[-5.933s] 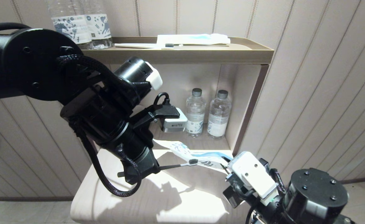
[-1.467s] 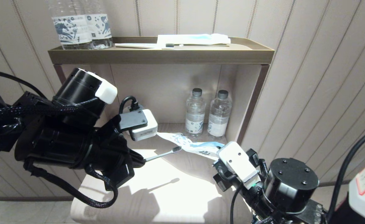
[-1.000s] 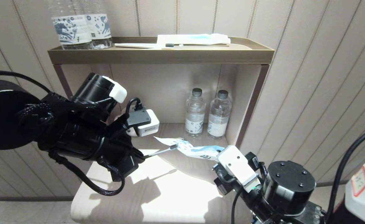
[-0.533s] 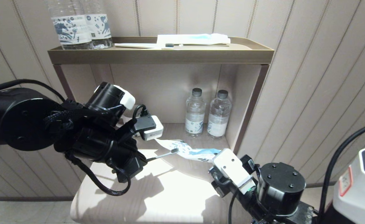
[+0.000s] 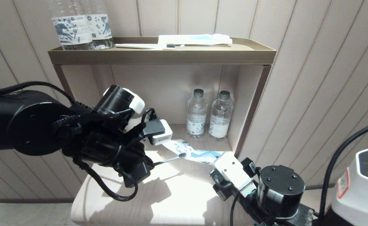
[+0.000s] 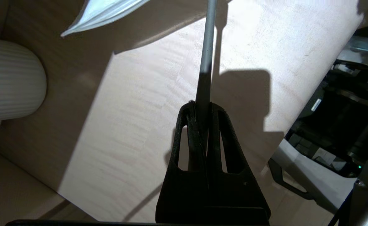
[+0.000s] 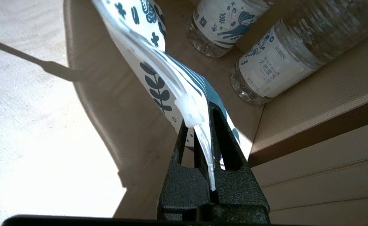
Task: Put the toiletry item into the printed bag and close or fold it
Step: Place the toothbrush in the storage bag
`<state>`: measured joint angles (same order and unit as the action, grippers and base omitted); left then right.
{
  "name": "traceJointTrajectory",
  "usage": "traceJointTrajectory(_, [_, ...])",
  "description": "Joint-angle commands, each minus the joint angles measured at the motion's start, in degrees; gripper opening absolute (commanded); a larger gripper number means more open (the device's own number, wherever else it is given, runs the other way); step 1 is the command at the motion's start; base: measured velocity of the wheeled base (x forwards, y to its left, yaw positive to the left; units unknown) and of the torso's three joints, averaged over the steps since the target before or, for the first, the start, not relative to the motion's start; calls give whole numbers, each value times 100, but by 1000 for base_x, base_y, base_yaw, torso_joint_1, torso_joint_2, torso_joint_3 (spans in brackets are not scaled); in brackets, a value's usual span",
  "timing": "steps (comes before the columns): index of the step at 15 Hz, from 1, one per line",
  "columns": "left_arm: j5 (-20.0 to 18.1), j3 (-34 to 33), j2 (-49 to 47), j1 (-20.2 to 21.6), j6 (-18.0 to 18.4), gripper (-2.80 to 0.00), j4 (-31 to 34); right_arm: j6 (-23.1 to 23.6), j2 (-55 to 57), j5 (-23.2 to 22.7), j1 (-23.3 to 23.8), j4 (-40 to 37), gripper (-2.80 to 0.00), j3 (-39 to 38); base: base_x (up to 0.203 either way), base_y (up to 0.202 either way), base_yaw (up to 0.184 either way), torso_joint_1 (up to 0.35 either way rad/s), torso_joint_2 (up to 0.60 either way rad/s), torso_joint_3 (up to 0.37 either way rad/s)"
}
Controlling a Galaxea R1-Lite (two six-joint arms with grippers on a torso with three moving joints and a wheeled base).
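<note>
My left gripper [image 5: 153,163] is shut on the handle end of the toiletry item, a slim pale toothbrush [image 5: 168,159]. Its head [image 5: 181,154] points right and meets the free end of the printed bag [image 5: 192,152]. Whether the head is inside the bag I cannot tell. In the left wrist view the shaft [image 6: 206,47] runs straight out from the closed left gripper [image 6: 202,105]. The right gripper [image 7: 199,117] is shut on the bag's strip edge [image 7: 190,106]. It holds the leaf-printed pouch [image 7: 152,72] in the air above the table; the wrist camera [image 5: 232,172] hides these fingers in the head view.
Two water bottles [image 5: 197,113] [image 5: 220,114] stand in the alcove behind the bag. The top shelf [image 5: 162,56] carries two more bottles [image 5: 82,26], a white toothbrush [image 5: 140,46] and a white-and-blue packet [image 5: 195,39]. The pale wooden tabletop [image 5: 171,201] lies below. A white ribbed object [image 6: 8,78] sits beside the left arm.
The left arm has moved right and forward, bringing the toothbrush head up to the bag's free end. The right arm has shifted slightly left and lower with the bag.
</note>
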<state>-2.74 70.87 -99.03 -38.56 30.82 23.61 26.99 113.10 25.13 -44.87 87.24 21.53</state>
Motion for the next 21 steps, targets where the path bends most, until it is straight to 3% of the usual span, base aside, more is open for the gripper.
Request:
traceJointTrajectory(1, [0,35,215,-20,20,-280,13,24,99,10,14,272,-280,-17,0,0,0,0,0,0])
traceJointTrajectory(9, [17,-577,499,-158,21,-280,41,8,168,10,-13,272,-280,0,0,0,0,0,0,0])
traceJointTrajectory(16, [134,133,172,-319,11,-280,63,-1,171,10,-39,272,-280,-79,0,0,0,0,0,0])
traceJointTrajectory(21, [137,-56,197,-310,12,-280,56,-18,230,19,-74,272,-280,-61,0,0,0,0,0,0])
